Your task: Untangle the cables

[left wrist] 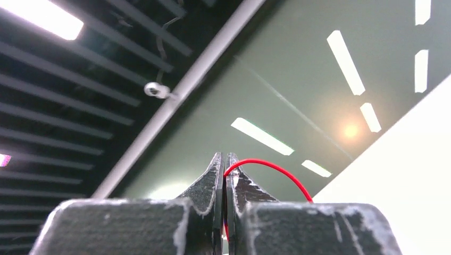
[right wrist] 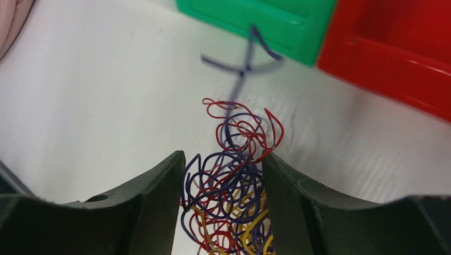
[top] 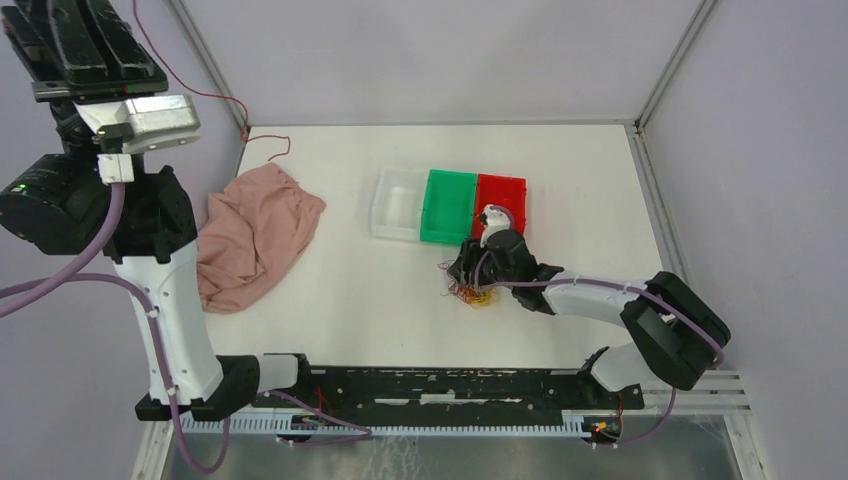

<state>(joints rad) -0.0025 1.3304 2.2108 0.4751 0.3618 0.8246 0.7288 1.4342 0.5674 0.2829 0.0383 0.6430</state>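
Observation:
The cables [top: 476,295] are a clump of curly red, purple and yellow wires on the white table in front of the bins. My right gripper [top: 468,275] sits low over the clump. In the right wrist view the right gripper [right wrist: 223,156] is open, with its fingers apart around the clump [right wrist: 228,196], and a purple strand sticks out blurred beyond it. My left gripper [top: 105,20] is raised high at the far left. In the left wrist view the left gripper [left wrist: 223,159] is shut on one red wire [left wrist: 266,164]. That wire [top: 190,85] hangs down to the table's back-left corner.
A pink cloth [top: 255,235] lies crumpled at the left. A clear bin [top: 398,205], a green bin [top: 448,207] and a red bin [top: 500,200] stand in a row just behind the clump. The green bin [right wrist: 255,21] and the red bin [right wrist: 393,48] also show in the right wrist view.

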